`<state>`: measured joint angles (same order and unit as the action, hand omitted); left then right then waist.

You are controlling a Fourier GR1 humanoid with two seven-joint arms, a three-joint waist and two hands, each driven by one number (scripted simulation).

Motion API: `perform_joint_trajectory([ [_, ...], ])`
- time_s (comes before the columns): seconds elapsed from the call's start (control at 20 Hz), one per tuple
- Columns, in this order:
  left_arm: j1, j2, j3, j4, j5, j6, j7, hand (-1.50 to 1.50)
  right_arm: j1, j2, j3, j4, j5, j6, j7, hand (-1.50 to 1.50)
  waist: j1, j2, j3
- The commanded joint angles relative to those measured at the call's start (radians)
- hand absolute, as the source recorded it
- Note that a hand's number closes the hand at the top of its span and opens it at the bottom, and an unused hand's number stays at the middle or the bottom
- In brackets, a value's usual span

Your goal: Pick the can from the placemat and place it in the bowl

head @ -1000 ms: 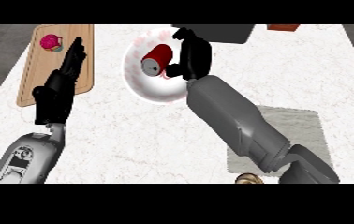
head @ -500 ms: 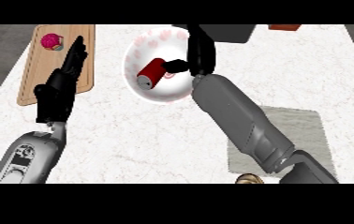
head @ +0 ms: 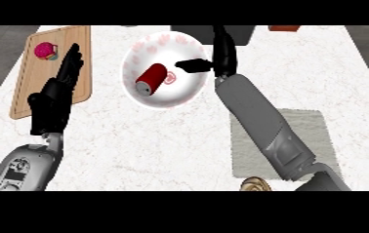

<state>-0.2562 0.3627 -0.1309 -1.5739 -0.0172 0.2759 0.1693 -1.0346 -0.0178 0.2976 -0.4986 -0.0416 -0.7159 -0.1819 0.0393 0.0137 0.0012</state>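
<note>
1. The red can (head: pixel 152 77) lies on its side inside the white bowl (head: pixel 189 91), its silvery end turned toward the bowl's lower left rim. Nothing holds it.
2. The bowl has a faint pink pattern along its upper rim, and the can rests near its middle, well within the wall.
3. The right hand (head: pixel 222 56) stands at the bowl's right rim, fingers straight and pointing away from the robot, the thumb reaching in over the bowl toward the can without closing on it. The hand is let go and empty.
4. The grey placemat (head: pixel 310 129) lies below and right of the bowl, partly under the right forearm, with no can on it.
5. From how things lie, I'd judge the placing done; only drawing the arm clear seems left.
6. The left hand (head: pixel 59 90) rests left of the bowl, fingers straight and up, over the wooden board (head: pixel 29 76), which carries a small pink and green thing (head: pixel 47 50).
7. I can read no brand or lettering on the can.
</note>
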Motion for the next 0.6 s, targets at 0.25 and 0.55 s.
perform_joint_trajectory([
  [0.25, 0.054, -0.012, 0.045, -0.022, -0.009, -0.009, -0.011, 0.00, 0.254, -0.082, -0.070, -0.223, -0.087, 0.249, -0.171, -1.50, -0.046, -0.016, -0.001],
  [0.55, 0.062, -0.020, 0.066, -0.008, -0.023, -0.031, -0.029, 0.00, 0.478, -0.103, -0.007, -0.437, -0.066, 0.336, -0.188, -1.50, -0.046, -0.017, -0.001],
])
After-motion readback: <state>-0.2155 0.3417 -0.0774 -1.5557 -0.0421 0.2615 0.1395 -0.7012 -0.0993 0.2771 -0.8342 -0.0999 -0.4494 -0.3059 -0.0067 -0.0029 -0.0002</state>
